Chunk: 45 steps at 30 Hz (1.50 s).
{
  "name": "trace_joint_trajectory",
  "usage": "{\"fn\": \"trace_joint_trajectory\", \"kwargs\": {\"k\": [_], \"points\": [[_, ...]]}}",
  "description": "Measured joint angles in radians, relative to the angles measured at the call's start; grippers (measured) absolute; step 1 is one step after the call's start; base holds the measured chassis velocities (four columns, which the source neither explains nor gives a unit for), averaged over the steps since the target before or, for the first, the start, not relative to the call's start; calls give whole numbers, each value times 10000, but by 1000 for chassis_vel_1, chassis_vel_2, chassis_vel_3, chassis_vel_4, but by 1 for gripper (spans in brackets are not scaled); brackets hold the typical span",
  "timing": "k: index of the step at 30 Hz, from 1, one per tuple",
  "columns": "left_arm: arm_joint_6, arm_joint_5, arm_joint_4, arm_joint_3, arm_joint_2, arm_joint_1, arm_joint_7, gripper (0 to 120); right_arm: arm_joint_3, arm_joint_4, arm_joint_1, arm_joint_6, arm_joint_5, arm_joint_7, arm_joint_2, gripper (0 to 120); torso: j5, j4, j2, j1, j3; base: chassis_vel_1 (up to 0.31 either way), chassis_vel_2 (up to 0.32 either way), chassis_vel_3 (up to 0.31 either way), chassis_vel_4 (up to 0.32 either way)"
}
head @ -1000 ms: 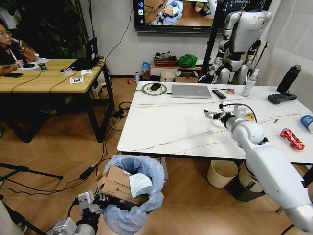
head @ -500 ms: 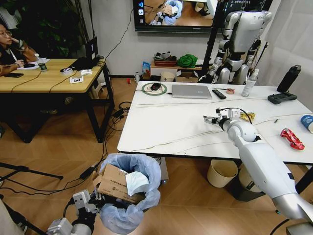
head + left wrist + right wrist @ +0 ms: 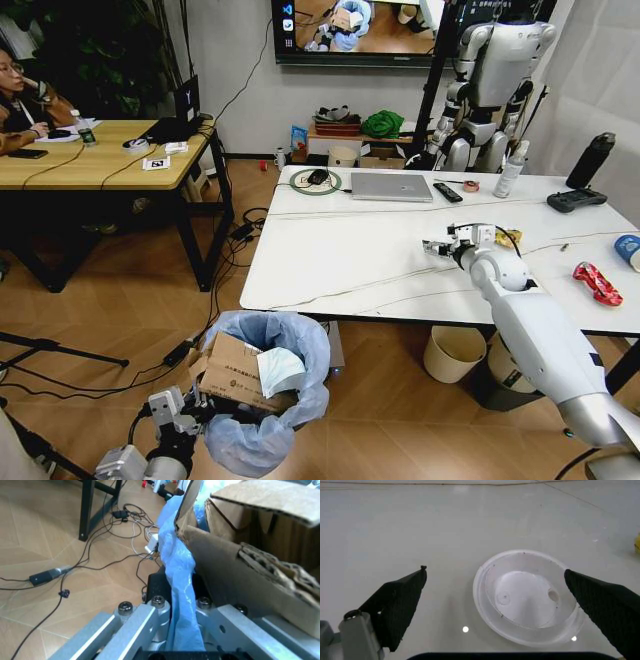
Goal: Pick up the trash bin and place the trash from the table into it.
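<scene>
Trash bin (image 3: pixel 268 400) sits low at the robot's left front, off the white desk (image 3: pixel 340 260), blue bag puffing over the rim, brown cardboard (image 3: pixel 232 372) and white paper (image 3: pixel 278 370) sticking out. Left claw (image 3: pixel 176 609) is pinched on the bin's bag-covered rim. Right claw (image 3: pixel 495 603) hovers over the desk, fingers (image 3: pixel 400 603) spread wide either side of a clear round plastic lid (image 3: pixel 527 596). Crushed red can and blue-white cup (image 3: pixel 628 250) lie near the desk's right edge.
</scene>
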Motion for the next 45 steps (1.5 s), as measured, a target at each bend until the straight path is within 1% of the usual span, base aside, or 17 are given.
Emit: {"fn": "trace_joint_trajectory", "kwargs": {"k": [14, 24, 26, 28, 30, 34, 36, 37, 38, 40, 41, 42, 43, 45], "points": [[-57, 50, -87, 8, -19, 84, 25, 0, -120, 205, -206, 3, -45, -68, -84, 100, 1, 0, 0, 0, 0, 0, 0, 0, 0], [-64, 87, -149, 33, -71, 101, 35, 0, -219, 178, -231, 6, -65, -94, 37, 100, 0, 1, 0, 0, 0, 0, 0, 0, 0], [-67, 105, -149, 46, -83, 116, 36, 0, -238, 116, -209, 9, -70, -129, 53, 98, 0, 0, 0, 0, 0, 0, 0, 0, 0], [-68, 111, -151, 52, -90, 119, 38, 0, -258, 23, -184, 32, -89, -181, 59, 91, 0, 1, 0, 0, 0, 0, 0, 0, 0], [-68, 112, -155, 53, -92, 118, 38, 0, -260, 2, -181, 40, -98, -189, 59, 90, 0, 1, 0, 0, 0, 0, 0, 0, 0], [-69, 119, -173, 80, -112, 116, 38, 0, -264, -141, -168, 100, -140, -230, 28, 71, -1, 0, 0, 0, 0, 0, 0, 0, 0], [-69, 120, -172, 82, -113, 116, 38, 0, -264, -145, -167, 102, -141, -232, 24, 71, -1, 0, 0, 0, 0, 0, 0, 0, 0], [-69, 123, -172, 89, -117, 113, 38, 0, -264, -158, -165, 107, -144, -239, -5, 62, -2, 0, 0, 0, 0, 0, 0, 0, 0], [-69, 123, -172, 91, -118, 114, 38, 0, -264, -158, -165, 107, -144, -239, -8, 62, -2, 0, 0, 0, 0, 0, 0, 0, 0], [-69, 132, -172, 112, -127, 111, 38, 0, -264, -160, -158, 108, -144, -248, -52, 50, 0, 1, 0, 0, 0, 0, 0, 0, 0], [-69, 134, -172, 116, -130, 110, 38, 0, -265, -159, -157, 108, -144, -249, -64, 47, 0, 1, 0, 0, 0, 0, 0, 0, 0], [-69, 134, -172, 116, -130, 110, 38, 0, -265, -159, -157, 108, -144, -249, -64, 47, 0, 1, 0, 0, 0, 0, 0, 0, 0], [-69, 137, -173, 119, -133, 109, 38, 0, -271, -153, -155, 108, -144, -250, -89, 41, 0, 0, 0, 0, 0, 0, 0, 0, 0], [-69, 138, -172, 122, -135, 107, 38, 0, -291, -149, -151, 107, -143, -253, -114, 36, 0, 0, 0, 0, 0, 0, 0, 0, 0]]}}
